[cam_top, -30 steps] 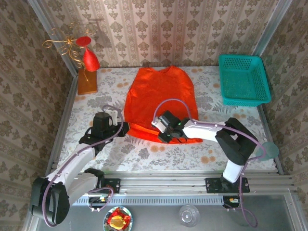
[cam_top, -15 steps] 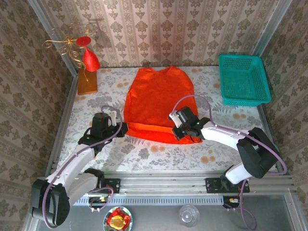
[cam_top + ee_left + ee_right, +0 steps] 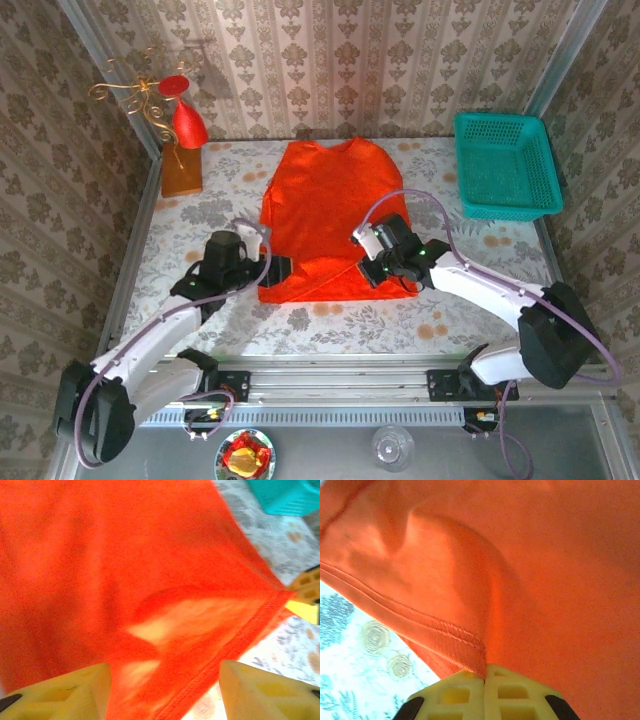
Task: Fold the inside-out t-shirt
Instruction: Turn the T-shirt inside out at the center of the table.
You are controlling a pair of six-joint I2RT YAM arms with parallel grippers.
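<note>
Seeing from above the shirt (image 3: 335, 205) lying spread on the middle of the table (image 3: 330, 322), left gripper (image 3: 274, 269) at its near left corner, right gripper (image 3: 370, 270) on its near hem further right. Finding in the left wrist view the left gripper (image 3: 162, 667) released, fingers standing wide apart with the hem of the shirt (image 3: 125, 555) lying loose between them. Finding in the right wrist view the right gripper (image 3: 485, 672) clenched, pinching a raised fold of the shirt (image 3: 545, 580) beside the hem.
</note>
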